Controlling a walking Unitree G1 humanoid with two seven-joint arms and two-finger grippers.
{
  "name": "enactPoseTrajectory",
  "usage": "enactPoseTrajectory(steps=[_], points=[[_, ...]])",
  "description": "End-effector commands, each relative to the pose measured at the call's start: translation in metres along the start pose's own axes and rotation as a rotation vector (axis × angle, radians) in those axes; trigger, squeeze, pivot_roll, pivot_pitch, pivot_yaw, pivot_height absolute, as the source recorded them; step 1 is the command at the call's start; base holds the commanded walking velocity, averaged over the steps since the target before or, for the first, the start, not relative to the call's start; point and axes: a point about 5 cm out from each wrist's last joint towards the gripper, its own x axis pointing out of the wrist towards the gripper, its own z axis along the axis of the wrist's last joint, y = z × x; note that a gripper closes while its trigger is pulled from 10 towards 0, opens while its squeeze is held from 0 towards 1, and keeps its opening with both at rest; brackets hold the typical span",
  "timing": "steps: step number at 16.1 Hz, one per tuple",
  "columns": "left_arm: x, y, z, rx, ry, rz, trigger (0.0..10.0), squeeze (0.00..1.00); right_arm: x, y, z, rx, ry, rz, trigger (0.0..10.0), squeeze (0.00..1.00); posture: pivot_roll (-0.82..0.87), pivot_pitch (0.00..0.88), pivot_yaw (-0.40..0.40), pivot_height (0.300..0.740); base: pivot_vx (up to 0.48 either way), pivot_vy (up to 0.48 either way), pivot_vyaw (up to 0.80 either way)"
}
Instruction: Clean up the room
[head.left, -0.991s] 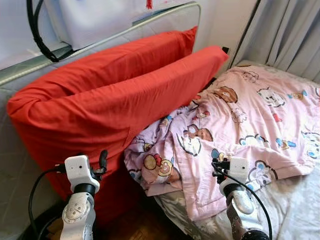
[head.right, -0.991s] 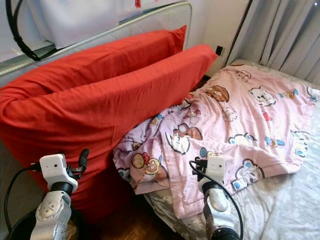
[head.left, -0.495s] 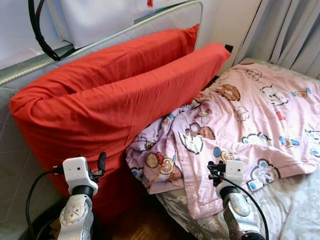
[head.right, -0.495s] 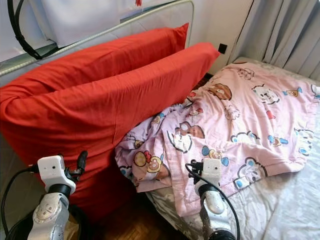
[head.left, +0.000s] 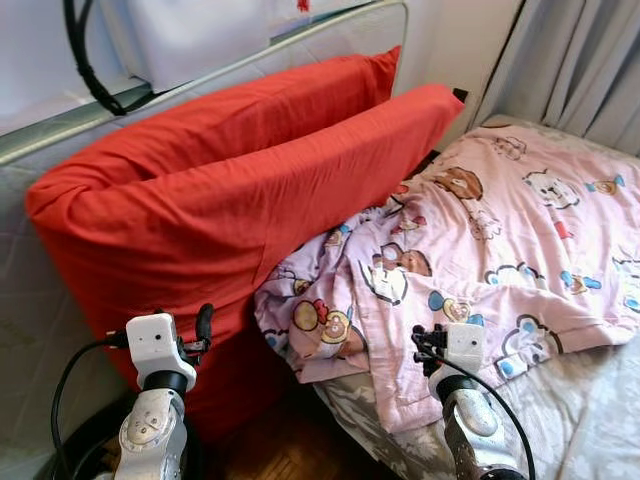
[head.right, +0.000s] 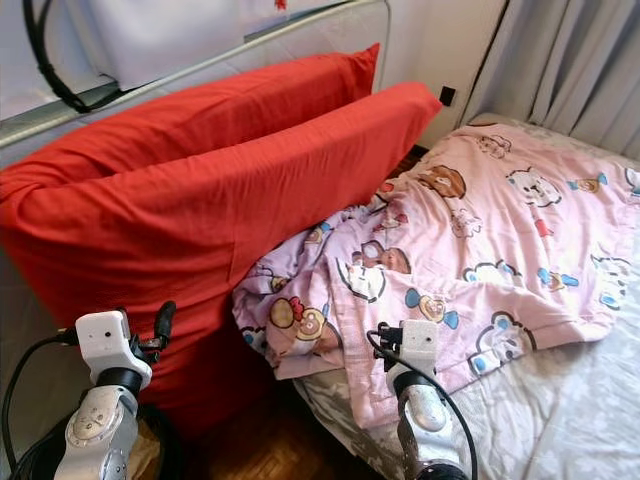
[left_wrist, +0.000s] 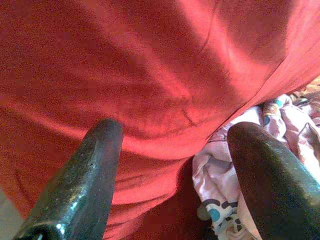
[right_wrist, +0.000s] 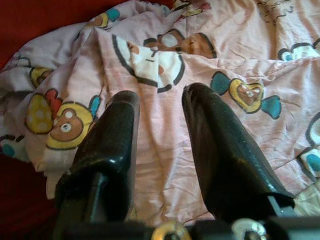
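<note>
Leaning against a padded rail (head.left: 200, 85) on the robot's left, one long red cushion (head.left: 230, 190), folded double, stands on edge; its lower end is cut off by the left arm and by shadow near the floor. A pink cartoon-print blanket (head.left: 480, 240) lies crumpled across the bed (head.left: 590, 420), its bunched corner pressed against the cushion and hanging over the mattress edge. The mattress shows a grey patterned sheet (head.left: 600, 410) where the blanket does not cover it. The right side of the blanket runs out of the frame. Grey curtains (head.left: 580, 60) hang behind the bed, partly cropped. A strip of dark wooden floor (head.left: 290, 450) shows between cushion and bed, mostly in shadow. The left gripper (left_wrist: 175, 150) is held low in front of the cushion, its two black fingers (left_wrist: 85, 175) spread wide with only red fabric and a blanket corner beyond them, gripping nothing. The right gripper (right_wrist: 160, 120) hovers just above the blanket's hanging edge, fingers (right_wrist: 220, 150) a narrow gap apart, with nothing between them; contact with the cloth cannot be confirmed. A black cable (head.left: 85, 70) loops over the rail at top left, its ends out of view.
</note>
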Motion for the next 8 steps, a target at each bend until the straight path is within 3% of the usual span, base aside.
enactPoseTrajectory(steps=[1,8], points=[[-0.002,-0.0005,0.0002,0.002,0.011,-0.002,10.0,0.0,0.0011,0.002,0.0019,-0.004,-0.003,0.01,10.0,0.0,0.04,0.087,-0.008,0.68,0.0,0.0,0.0],[-0.0035,-0.0009,-0.0008,0.002,0.017,-0.003,10.0,0.0,-0.0006,0.0023,0.0039,0.004,-0.036,0.013,10.0,0.0,0.04,0.09,-0.008,0.675,0.0,0.0,0.0]])
